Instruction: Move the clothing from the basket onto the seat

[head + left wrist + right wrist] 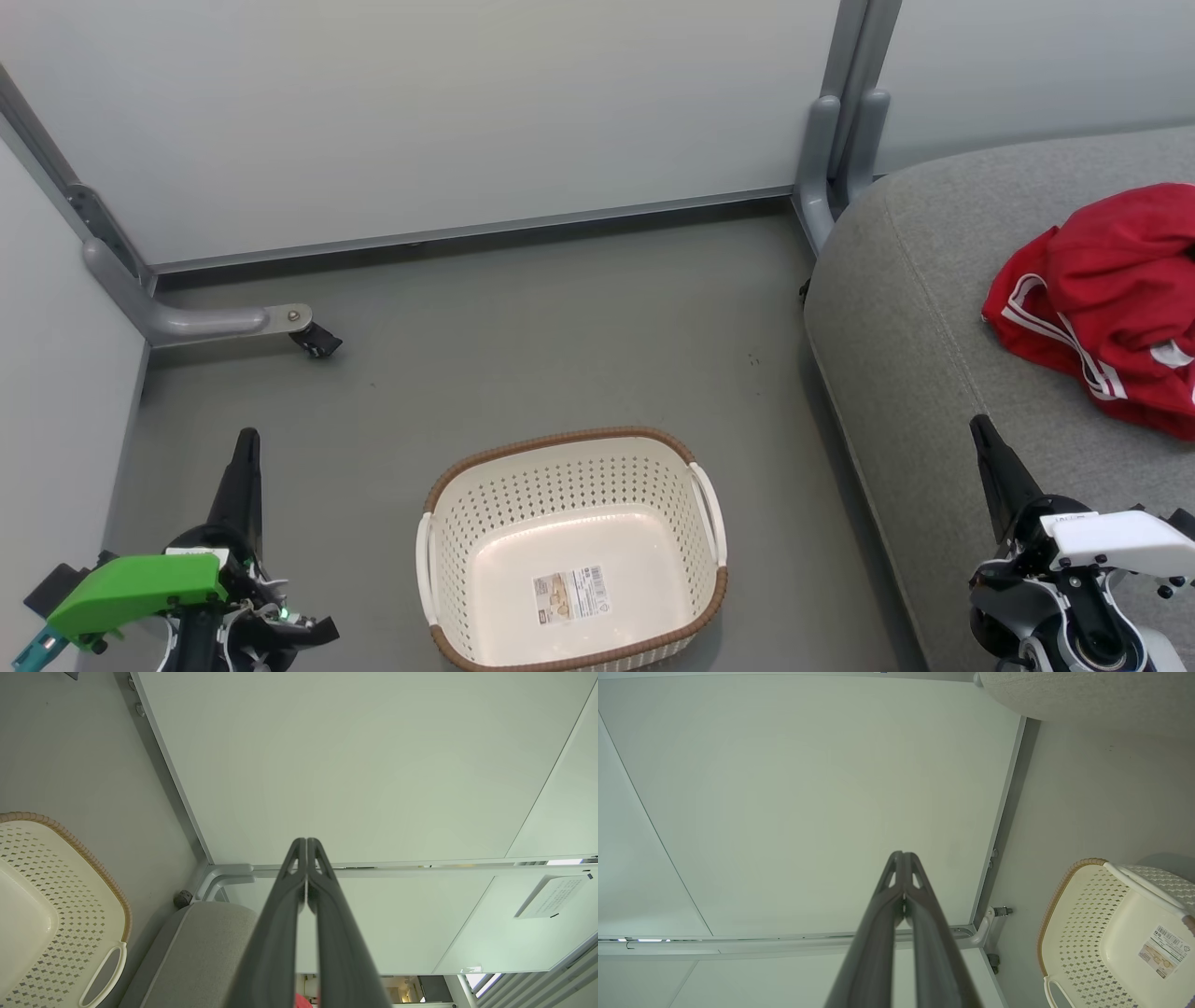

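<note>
Though cropped, clothing [1111, 299] apparently beyond fingers [1004, 476].

the light is soft, even and bright, with only a faint shadow beside the basket [560, 436]. the wrist views bow straight lines near their edges.

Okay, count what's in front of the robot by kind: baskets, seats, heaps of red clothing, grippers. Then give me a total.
basket: 1, no clothing in it
seat: 1
red clothing: 1 heap on the seat; number of garments unclear
grippers: 2, left gripper and right gripper, both shut
Total: 5
</note>
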Robot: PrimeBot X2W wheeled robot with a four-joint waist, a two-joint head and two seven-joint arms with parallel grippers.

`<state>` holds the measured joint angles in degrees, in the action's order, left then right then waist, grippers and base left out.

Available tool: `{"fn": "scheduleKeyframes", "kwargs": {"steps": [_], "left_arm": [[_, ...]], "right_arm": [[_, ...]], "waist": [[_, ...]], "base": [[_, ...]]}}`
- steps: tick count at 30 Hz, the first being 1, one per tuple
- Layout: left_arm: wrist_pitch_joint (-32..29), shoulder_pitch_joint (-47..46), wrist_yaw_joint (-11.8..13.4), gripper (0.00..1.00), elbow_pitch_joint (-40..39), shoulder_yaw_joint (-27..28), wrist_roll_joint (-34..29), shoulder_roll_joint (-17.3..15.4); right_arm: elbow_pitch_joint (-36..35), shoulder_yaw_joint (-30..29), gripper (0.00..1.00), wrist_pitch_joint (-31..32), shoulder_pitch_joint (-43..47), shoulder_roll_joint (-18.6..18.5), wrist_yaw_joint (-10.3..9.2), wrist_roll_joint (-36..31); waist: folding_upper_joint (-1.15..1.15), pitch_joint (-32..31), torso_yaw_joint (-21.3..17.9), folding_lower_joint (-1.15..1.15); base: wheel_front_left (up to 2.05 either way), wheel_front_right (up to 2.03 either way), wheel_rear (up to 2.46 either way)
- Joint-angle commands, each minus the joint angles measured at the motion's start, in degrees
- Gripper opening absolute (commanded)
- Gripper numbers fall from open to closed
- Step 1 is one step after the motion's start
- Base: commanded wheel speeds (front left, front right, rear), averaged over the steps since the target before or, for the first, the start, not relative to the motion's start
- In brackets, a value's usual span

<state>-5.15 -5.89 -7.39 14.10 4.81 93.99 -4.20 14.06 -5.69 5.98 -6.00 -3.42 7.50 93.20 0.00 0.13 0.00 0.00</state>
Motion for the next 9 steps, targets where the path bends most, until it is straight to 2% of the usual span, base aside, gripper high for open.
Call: {"fn": "scheduleKeyframes", "kwargs": {"steps": [1, 9], "left_arm": [[-0.1, -0.7, -0.3, 0.00, 0.0, 0.2, -0.3, 0.1], [-0.3, -0.8, -0.3, 0.00, 0.0, 0.3, -0.4, 0.2]], "right_arm": [[0.1, -0.2, 0.00, 0.0, -0.6, -0.1, -0.02, -0.2], [0.1, -0.3, 0.00, 0.1, -0.6, 0.0, -0.02, -0.3]], "waist": [[0.00, 0.0, 0.0, 0.00], [0.00, 0.0, 0.0, 0.00]], "base": [[0.00, 0.00, 0.00], [0.00, 0.00, 0.00]]}}
